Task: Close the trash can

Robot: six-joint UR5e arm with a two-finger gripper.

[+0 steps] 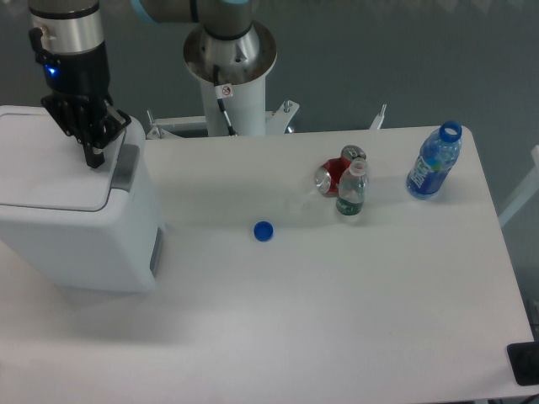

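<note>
The trash can [80, 227] is a large white boxy bin at the table's left side. Its flat white lid [50, 164] lies down on top, and a grey latch tab [126, 166] shows at the lid's right edge. My gripper [93, 156] hangs point-down over the lid's right part, just left of the grey tab. Its black fingers look pressed together with nothing between them. The fingertips are at or just above the lid surface; I cannot tell if they touch.
A blue bottle cap [264, 231] lies mid-table. A red can [331, 178] lies on its side beside a small clear bottle [351, 192]. An open blue bottle [434, 162] stands at the far right. The arm's white base [232, 76] is behind the table.
</note>
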